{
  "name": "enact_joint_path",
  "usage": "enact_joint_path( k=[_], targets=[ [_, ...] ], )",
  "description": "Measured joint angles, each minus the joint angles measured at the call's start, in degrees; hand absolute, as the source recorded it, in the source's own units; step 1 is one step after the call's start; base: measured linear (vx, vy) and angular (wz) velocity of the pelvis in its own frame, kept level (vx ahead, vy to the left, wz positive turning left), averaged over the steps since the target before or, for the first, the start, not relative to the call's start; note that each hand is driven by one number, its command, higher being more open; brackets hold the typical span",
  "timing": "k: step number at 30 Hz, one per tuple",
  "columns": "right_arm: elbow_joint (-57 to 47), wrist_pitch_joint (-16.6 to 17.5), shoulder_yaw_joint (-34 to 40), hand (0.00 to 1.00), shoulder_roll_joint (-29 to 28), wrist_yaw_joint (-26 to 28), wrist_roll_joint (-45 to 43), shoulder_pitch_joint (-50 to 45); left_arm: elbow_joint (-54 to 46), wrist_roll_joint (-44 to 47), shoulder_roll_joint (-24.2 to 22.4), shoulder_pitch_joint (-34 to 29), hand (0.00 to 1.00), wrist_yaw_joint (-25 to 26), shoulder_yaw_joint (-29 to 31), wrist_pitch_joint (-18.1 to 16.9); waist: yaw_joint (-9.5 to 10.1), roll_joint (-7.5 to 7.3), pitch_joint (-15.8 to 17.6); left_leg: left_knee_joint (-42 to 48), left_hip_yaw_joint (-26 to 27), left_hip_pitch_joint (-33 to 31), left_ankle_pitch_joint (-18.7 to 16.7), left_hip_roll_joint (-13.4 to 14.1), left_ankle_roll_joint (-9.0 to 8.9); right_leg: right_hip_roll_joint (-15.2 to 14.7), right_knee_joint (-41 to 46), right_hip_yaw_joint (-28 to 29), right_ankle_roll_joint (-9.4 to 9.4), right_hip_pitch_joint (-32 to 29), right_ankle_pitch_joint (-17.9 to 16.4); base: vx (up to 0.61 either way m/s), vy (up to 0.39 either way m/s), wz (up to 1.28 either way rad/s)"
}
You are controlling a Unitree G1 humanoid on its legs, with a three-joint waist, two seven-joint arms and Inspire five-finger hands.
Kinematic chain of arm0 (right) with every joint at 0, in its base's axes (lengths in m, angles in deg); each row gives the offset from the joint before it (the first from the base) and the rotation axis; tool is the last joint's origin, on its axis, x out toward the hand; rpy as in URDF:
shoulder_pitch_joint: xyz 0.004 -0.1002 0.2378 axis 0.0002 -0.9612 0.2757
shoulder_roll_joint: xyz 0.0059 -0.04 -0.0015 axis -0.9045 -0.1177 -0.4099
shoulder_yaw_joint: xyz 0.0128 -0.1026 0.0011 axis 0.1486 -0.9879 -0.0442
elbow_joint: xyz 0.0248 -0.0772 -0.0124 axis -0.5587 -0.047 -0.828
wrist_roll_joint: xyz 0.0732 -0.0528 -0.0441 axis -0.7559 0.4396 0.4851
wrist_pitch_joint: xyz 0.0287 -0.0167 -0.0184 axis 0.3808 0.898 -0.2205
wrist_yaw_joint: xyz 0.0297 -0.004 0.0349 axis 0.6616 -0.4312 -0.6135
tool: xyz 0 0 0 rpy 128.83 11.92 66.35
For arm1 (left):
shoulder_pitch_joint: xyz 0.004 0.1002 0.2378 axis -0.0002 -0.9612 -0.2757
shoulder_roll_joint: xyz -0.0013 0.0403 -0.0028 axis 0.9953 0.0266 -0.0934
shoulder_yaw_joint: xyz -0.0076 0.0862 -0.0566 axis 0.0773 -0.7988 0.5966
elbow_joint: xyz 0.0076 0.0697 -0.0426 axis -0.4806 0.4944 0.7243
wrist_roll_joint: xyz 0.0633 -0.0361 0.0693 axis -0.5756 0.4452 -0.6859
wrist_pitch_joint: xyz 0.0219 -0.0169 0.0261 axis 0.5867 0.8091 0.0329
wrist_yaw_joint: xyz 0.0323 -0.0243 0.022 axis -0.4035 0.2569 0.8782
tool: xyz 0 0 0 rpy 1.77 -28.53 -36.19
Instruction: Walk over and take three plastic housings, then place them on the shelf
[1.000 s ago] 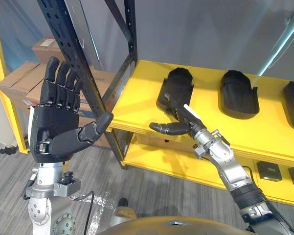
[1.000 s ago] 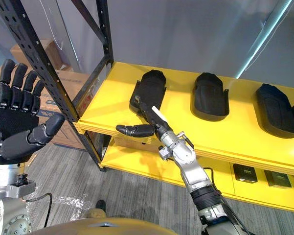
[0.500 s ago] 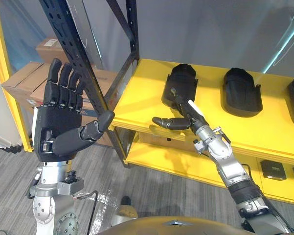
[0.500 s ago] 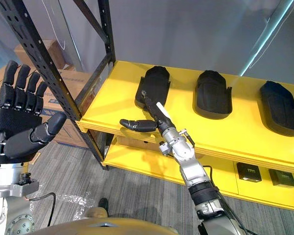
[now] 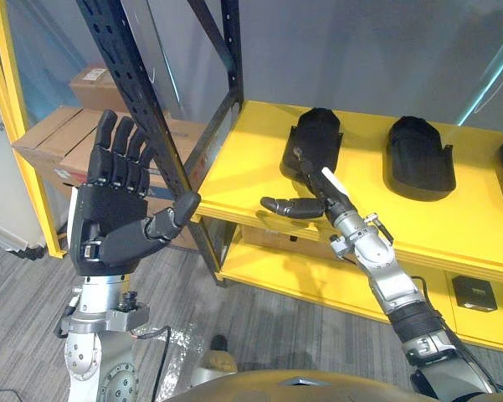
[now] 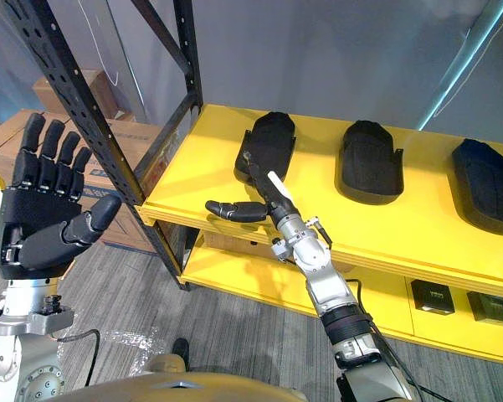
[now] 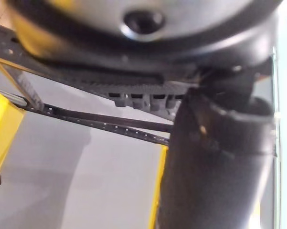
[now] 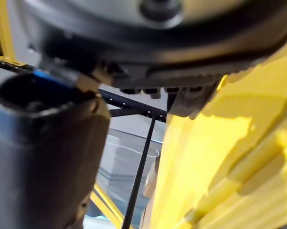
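Note:
Three black plastic housings lie in a row on the yellow shelf [image 5: 234, 180]: left housing [image 5: 318, 134], middle housing [image 5: 417, 155], right housing [image 6: 485, 172]. My right hand [image 5: 316, 191] reaches onto the shelf. It is open, its straight fingers [image 6: 255, 167] lie against the near end of the left housing, and its thumb sticks out sideways over the shelf's front edge. My left hand [image 5: 113, 222] is raised in front of the rack's upright, palm towards me, fingers spread and holding nothing.
A black perforated rack upright [image 5: 138, 100] and its diagonal brace stand at the shelf's left corner. Cardboard boxes [image 5: 54, 138] sit behind it on a yellow-framed rack [image 5: 4, 92]. Small black boxes [image 5: 473, 293] rest on the lower yellow shelf. Below is grey plank floor [image 6: 226, 327].
The whole view has shifted slightly as the camera moved. My right hand stays at the left housing's near end. My left hand sits a little lower in the picture, still open.

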Motion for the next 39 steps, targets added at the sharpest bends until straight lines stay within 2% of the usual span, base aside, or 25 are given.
enact_joint_path(
  k=[10, 18, 22, 25, 26, 28, 30, 33, 35, 39],
  targets=[
    [2.8, 0.2, 0.0, 1.00, -1.7, -4.0, 0.0, 1.3, 0.0, 0.0, 0.0, 0.0, 1.00, 1.5, -0.7, 0.0, -0.07, 0.31, -0.1, 0.0, 0.0, 0.0, 0.1, 0.0, 0.04, 0.0, 0.1, 0.0, 0.03, 0.0, 0.0, 0.00, 0.000, 0.00],
    [6.4, 0.2, 0.3, 1.00, -1.8, -7.5, 0.0, 4.5, 0.1, 0.0, 0.1, 0.0, 1.00, 2.3, -2.9, 0.0, 0.04, 1.43, 0.0, 0.0, 0.0, 0.0, 0.2, 0.0, 0.08, -0.1, 0.2, 0.0, 0.02, 0.0, 0.0, 0.00, 0.000, 0.00],
    [7.7, 0.4, 0.4, 1.00, -1.8, -7.3, -0.1, 5.6, 0.1, 0.0, 0.1, 0.2, 1.00, 2.5, -2.9, 0.0, 0.04, 1.80, -0.1, 0.0, -0.1, 0.0, 0.3, 0.0, 0.06, -0.1, 0.2, 0.0, 0.02, 0.0, 0.0, 0.00, 0.000, 0.00],
    [7.7, 0.8, 0.5, 1.00, -1.8, -3.0, -4.2, 5.6, 0.1, 0.0, 0.1, 0.2, 1.00, 2.8, -2.9, 0.0, -0.05, 1.90, -0.1, 0.0, -0.1, 0.0, 0.3, 0.0, 0.07, -0.1, 0.2, -0.1, 0.02, 0.0, 0.0, 0.00, 0.000, 0.00],
    [7.4, 0.8, 0.6, 1.00, -1.7, -0.1, -8.4, 5.5, 0.2, 0.0, 0.1, 0.2, 1.00, 2.9, -2.9, 0.0, -0.17, 1.91, -0.1, 0.0, -0.1, 0.0, 0.3, 0.0, 0.07, 0.0, 0.2, -0.1, 0.02, 0.0, 0.0, 0.00, 0.000, 0.00],
    [3.9, 0.8, 0.7, 1.00, -1.6, 3.7, -14.5, 4.0, 0.2, -0.1, 0.1, 0.2, 1.00, 2.9, -2.8, 0.0, -0.23, 1.90, -0.1, 0.0, -0.1, 0.0, 0.3, 0.0, 0.07, 0.0, 0.1, -0.1, 0.02, 0.0, 0.0, 0.00, 0.000, 0.00],
    [-6.9, 1.3, 1.7, 1.00, -1.6, 7.6, -19.3, -0.4, 0.2, -0.2, 0.1, 0.1, 1.00, 3.8, -2.3, -0.6, -0.19, 1.90, -0.1, 0.0, -0.1, -0.4, 0.3, 0.0, 0.07, 0.0, 0.1, -0.2, 0.24, -0.2, 0.2, 0.00, 0.000, 0.03],
    [-20.0, 4.6, 4.0, 1.00, -1.9, 9.5, -20.4, -4.6, 0.2, -0.2, -0.2, 0.1, 1.00, 4.4, -0.3, -2.1, -0.33, 1.85, -0.1, 0.0, 0.0, -0.7, 0.3, 0.0, 0.08, 0.0, 0.1, -0.1, 0.29, -0.5, 0.2, 0.00, 0.000, 0.00],
    [-25.2, 6.3, 7.0, 1.00, -2.4, 9.2, -20.2, -5.6, 0.2, -0.4, -0.5, 0.1, 1.00, 4.5, 1.0, -3.4, -0.43, 1.76, -0.2, 0.0, 0.3, -0.6, 0.2, 0.0, 0.16, 0.0, 0.1, 0.1, 0.28, -0.6, 0.2, 0.00, 0.000, -0.06],
    [-27.8, 9.5, 13.9, 1.00, -4.8, 2.1, -15.3, -8.1, 0.1, -2.2, -1.6, 0.0, 1.00, 6.9, 3.9, -7.2, -0.73, 1.14, -0.6, 0.0, 1.5, -0.6, -0.5, 0.1, 0.58, 0.0, -0.1, 1.4, 0.38, -1.4, -0.1, -0.01, 0.002, -0.12]
  ],
)
